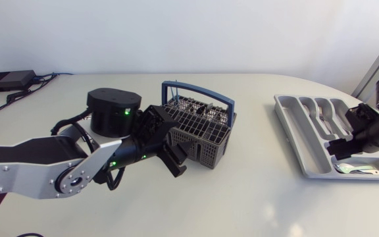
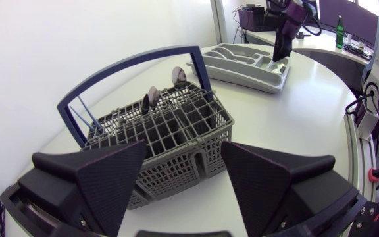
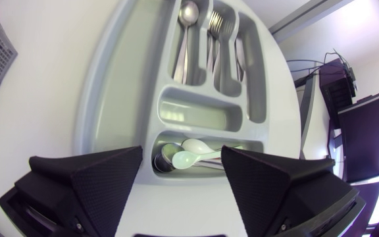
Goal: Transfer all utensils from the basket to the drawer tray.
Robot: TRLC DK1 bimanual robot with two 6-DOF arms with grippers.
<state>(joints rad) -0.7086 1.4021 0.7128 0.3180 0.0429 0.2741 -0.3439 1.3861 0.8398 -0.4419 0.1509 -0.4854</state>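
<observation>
Two utensils (image 2: 153, 100) stand upright in the basket (image 2: 176, 135), straight ahead of the nearer left end effector (image 2: 184, 151), open and empty; right end effector (image 3: 181, 158), likewise, hangs over the tray (image 3: 110, 99).

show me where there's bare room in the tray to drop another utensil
Free: the grey plastic drawer tray's long outer slot beside the metal spoon, and the short crosswise slot between the steel forks and the pale plastic spoons. Crowded: the forks' slot and the pale spoons' end slot.
</observation>
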